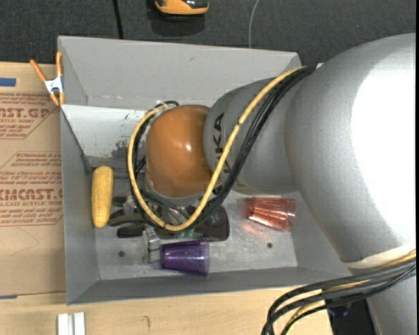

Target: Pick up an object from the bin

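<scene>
1. Arm (pixel 349 152): the grey KUKA body comes in from the right and bends down into the bin, its thick last link sloping towards the left of the floor.
2. Bin (pixel 181 54): grey metal, with sloped walls and a flat floor where the loose things lie.
3. Orange cover (pixel 176 149) on the wrist: a rounded dome facing the camera, over the left middle of the floor.
4. Cables (pixel 227 159): a yellow and black bundle runs along the link, loops round the dome and hangs under it.
5. Claw (pixel 152 237): a small metal part of it peeps out below the cable loop, low over the floor. Whether it is apart or together I cannot tell.
6. Purple cup (pixel 185 257): the nearest thing, just beside that metal part, against the foot of the near wall. It lies on its side, long axis running left to right across the view; its wider end seems to point right.
7. Pink clear cup (pixel 271 213): on its side to the right of the wrist, well apart from the purple one, long axis also roughly left to right.
8. Yellow corn cob (pixel 101 196): by the left wall, long axis running from the far side to the near side.
9. Dark small things (pixel 129 222): a huddle between the cob and the wrist, too shadowed to name.
</scene>
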